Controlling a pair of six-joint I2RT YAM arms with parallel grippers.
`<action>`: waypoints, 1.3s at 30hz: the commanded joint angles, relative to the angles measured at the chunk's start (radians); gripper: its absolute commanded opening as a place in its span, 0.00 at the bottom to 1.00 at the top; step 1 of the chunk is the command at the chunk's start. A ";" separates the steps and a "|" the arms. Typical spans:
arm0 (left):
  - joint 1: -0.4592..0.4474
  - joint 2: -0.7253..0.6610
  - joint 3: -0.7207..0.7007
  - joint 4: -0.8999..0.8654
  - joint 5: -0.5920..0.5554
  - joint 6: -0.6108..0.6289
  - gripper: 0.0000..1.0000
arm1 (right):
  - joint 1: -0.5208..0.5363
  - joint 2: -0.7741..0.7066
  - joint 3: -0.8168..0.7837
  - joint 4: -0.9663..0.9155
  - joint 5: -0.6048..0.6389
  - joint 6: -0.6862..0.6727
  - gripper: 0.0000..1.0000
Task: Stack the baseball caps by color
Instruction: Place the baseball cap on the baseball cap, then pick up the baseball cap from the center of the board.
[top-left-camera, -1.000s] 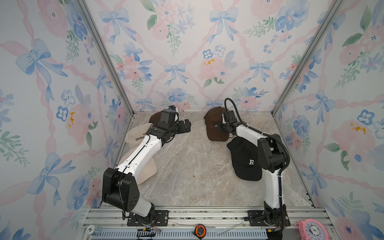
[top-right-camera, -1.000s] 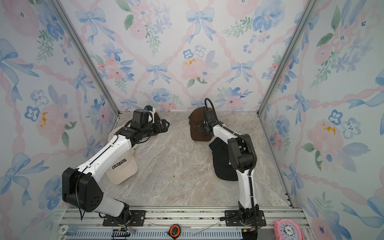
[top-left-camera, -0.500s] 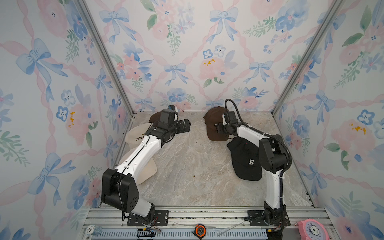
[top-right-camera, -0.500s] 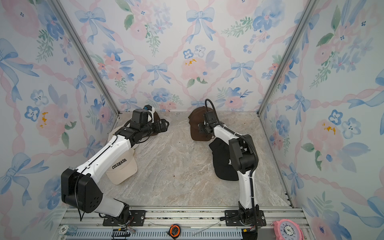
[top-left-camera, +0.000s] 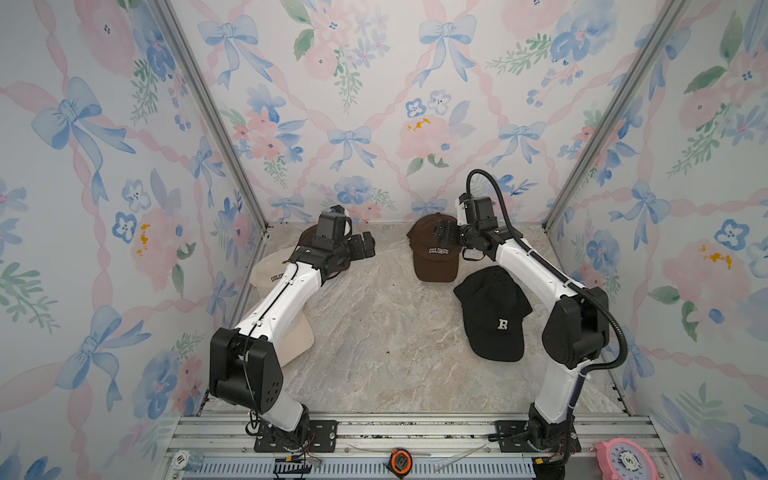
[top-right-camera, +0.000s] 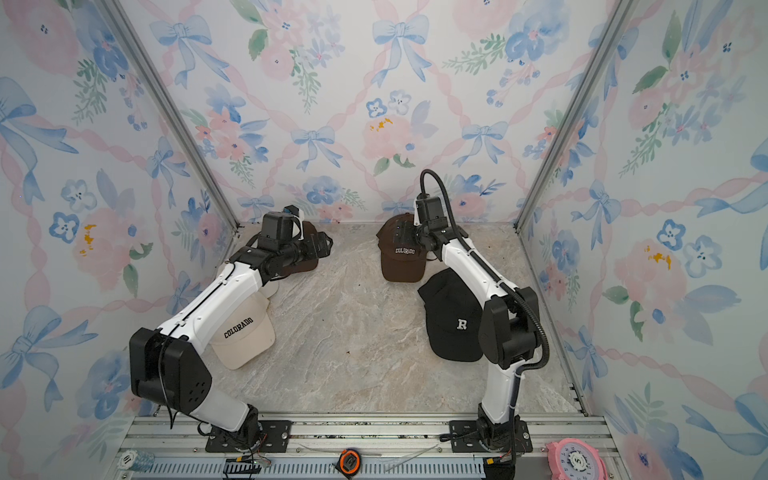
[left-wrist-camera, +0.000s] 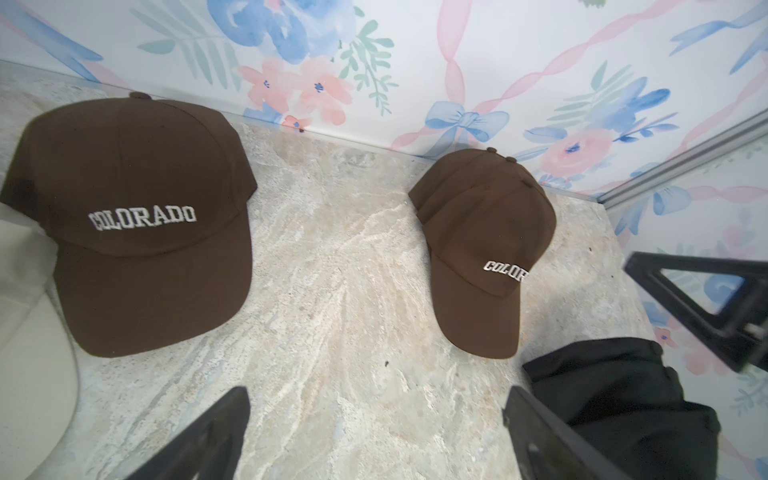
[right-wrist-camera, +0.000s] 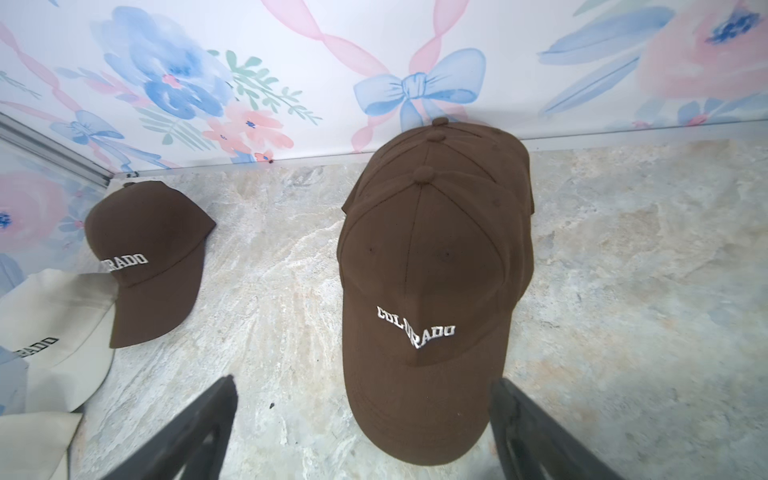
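Observation:
A stack of dark brown baseball caps (top-left-camera: 434, 259) (right-wrist-camera: 432, 291) lettered "COLORADO" rests near the back wall. My right gripper (top-left-camera: 442, 237) (right-wrist-camera: 361, 382) hovers over it, open, touching nothing; the top cap's brim lies below the gap between its fingers. Another brown cap (left-wrist-camera: 137, 220) (right-wrist-camera: 145, 257) lies at the back left, partly hidden behind my left gripper (top-left-camera: 365, 249) (left-wrist-camera: 374, 399), which is open and empty above bare table. Cream caps (top-right-camera: 245, 332) (right-wrist-camera: 54, 324) lie under the left arm. A black cap with a white "R" (top-left-camera: 494, 316) (top-right-camera: 453, 320) sits by the right arm.
Floral walls close in the marble table (top-left-camera: 374, 340) on three sides. On the front rail (top-left-camera: 395, 432) lie an orange tape measure (top-left-camera: 401, 461), a pink timer (top-left-camera: 623, 459) and a small round disc (top-left-camera: 181, 459).
My right gripper has opened over the brown stack, letting go of the top cap. The left arm has begun to move.

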 joint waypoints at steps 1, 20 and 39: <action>0.050 0.068 0.057 -0.050 -0.025 0.028 0.98 | 0.013 -0.038 0.042 -0.106 -0.067 -0.008 0.96; 0.208 0.536 0.493 -0.131 -0.122 0.142 0.98 | 0.106 -0.100 0.139 -0.248 -0.095 -0.048 0.96; 0.274 0.779 0.709 -0.198 -0.092 0.210 0.93 | 0.118 -0.062 0.228 -0.325 -0.024 -0.038 0.96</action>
